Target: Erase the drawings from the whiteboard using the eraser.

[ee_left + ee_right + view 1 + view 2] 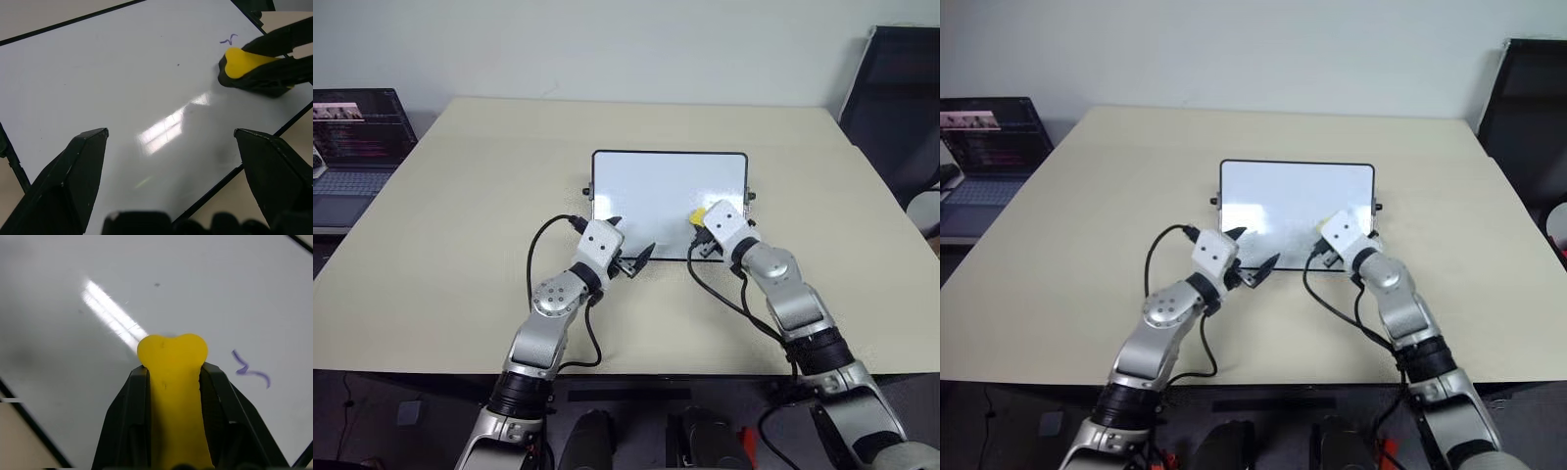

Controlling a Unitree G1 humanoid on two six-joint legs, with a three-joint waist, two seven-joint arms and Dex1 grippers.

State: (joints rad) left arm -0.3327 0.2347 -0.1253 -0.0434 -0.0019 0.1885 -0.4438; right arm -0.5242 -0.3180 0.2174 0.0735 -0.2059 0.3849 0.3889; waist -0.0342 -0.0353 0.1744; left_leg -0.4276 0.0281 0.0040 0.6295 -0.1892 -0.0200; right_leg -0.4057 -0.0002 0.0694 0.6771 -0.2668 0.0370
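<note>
You have the whiteboard [651,186] lying flat near the middle of the pale tabletop [460,215], its long edges running left to right and small black knobs on both short sides. Both arms reach in over the board's near edge.

Your right gripper [171,369] has its jaws clamped tight on the eraser [173,382], one black finger pressed against each long side of the yellow block, whose rounded front end pokes out past the fingertips. In the left wrist view the eraser's black underside looks to sit on the white surface, in the board's near right part. From the head camera you see a bit of yellow [698,213] just at the front of the right wrist.

One drawing [250,368], a thin purplish squiggle, sits just beside the eraser's front end, apart from it and not covered. A tiny dark speck also shows on the white surface further out; you cannot tell whether it is marker.

Your left gripper [171,137] hangs over the near left part of the board with its jaws spread wide and nothing between them. Ceiling light glares off the surface between the two grippers.

A laptop [352,147] with a lit screen stands off the tabletop's far left corner, and a dark chair [901,98] sits at the far right.
</note>
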